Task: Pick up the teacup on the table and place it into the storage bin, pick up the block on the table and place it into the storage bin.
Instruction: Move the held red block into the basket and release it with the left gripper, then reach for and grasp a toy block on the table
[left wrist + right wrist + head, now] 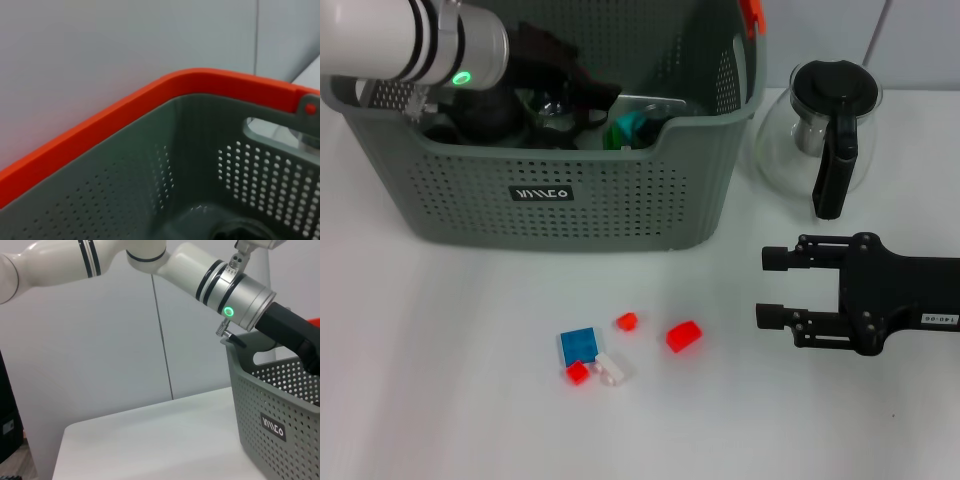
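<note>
Apparently the left pincer [555,85], its grip hidden, delivers the teacup inside the bin [570,190]; next, the spread right pincer [775,288] should take a block [683,335].

An orange rim strip [150,100] caps the grey perforated storage bin [125,170]; a handle slot [272,131] opens just below it.

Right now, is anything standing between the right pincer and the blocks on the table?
Nothing visible does. The right pincer hovers open over bare table, with the red block nearest and the glass teapot off behind it.
</note>
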